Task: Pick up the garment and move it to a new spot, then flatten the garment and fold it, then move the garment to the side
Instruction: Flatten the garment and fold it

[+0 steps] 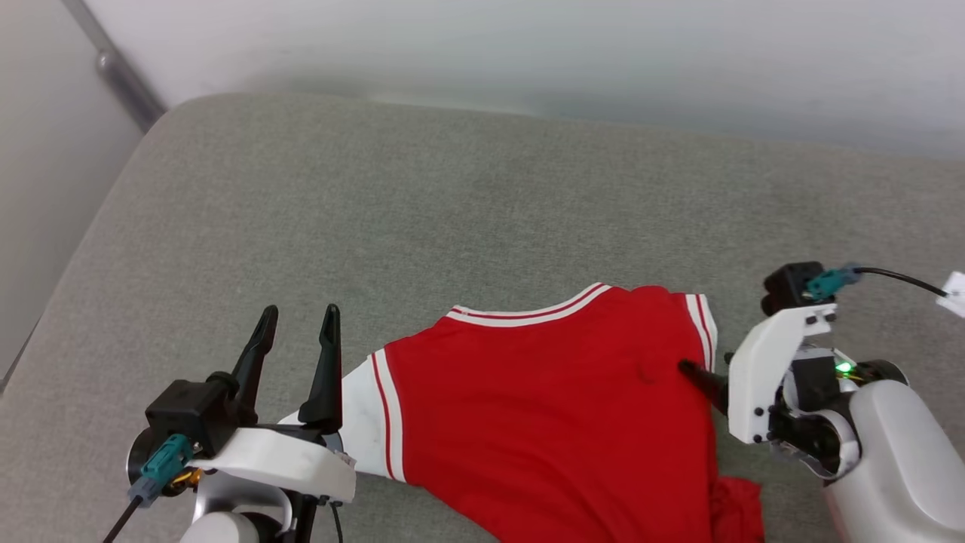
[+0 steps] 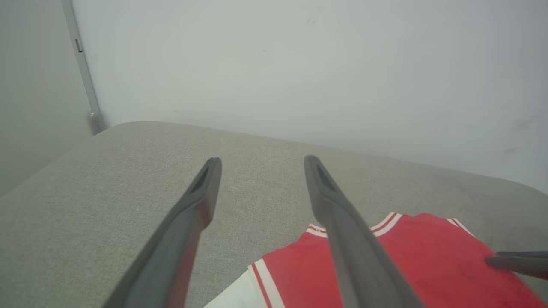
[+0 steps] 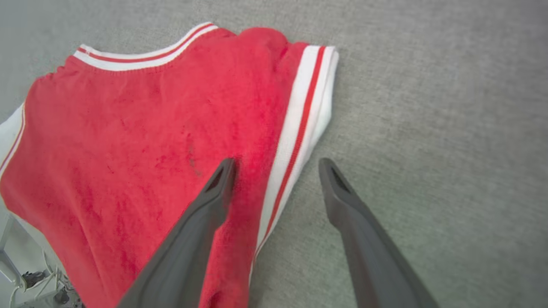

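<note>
The garment lies spread on the grey cushion, plain red side up, with its print hidden. Its striped neck trim faces the wall and a white sleeve sticks out at the left. A bunched red fold sits at its lower right. My left gripper stands open just left of the sleeve, nothing between its fingers. My right gripper is open and points at the shirt's right side. In the right wrist view it straddles the striped side trim, one finger over red fabric, the other over bare cushion.
The grey fabric cushion stretches wide beyond the shirt, with a rounded far-left corner. A pale wall runs along its back. A grey pole stands at the upper left. The right gripper's finger shows at the left wrist view's right edge.
</note>
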### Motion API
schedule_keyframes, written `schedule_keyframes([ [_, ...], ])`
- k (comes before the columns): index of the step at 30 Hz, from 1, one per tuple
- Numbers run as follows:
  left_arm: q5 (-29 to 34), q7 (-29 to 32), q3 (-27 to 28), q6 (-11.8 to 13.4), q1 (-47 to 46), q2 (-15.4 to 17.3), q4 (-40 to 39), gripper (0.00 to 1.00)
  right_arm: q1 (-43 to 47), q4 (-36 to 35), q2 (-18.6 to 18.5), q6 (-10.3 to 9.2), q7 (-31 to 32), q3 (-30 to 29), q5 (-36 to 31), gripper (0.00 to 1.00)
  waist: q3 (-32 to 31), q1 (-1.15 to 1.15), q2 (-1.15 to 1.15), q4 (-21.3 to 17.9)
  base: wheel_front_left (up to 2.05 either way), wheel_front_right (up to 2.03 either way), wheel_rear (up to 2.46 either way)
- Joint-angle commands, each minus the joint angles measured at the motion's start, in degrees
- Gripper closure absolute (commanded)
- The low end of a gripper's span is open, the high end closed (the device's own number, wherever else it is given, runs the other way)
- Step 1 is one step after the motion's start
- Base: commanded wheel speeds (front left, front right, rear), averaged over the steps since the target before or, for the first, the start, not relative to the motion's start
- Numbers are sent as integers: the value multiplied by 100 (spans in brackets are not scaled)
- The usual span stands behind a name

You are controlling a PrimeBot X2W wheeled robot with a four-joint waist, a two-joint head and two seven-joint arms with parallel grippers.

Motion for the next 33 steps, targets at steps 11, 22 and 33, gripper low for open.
schedule_keyframes([
  [11, -133, -189, 9, -99, -184, -84, 421, 0, -355, 1238, 116, -1, 239, 737, 276, 100, 158, 0, 0, 112, 0, 0, 0],
  [22, -177, -153, 74, -20, 36, 59, 353, 0, -371, -38, -676, -3, -251, 513, 96, 100, -132, 0, 0, -510, 0, 0, 0],
  [33, -158, 80, 58, 151, 253, 164, 70, 0, 1496, -1232, -447, -2, 293, -1042, -424, 100, -217, 0, 0, -967, 0, 0, 0],
])
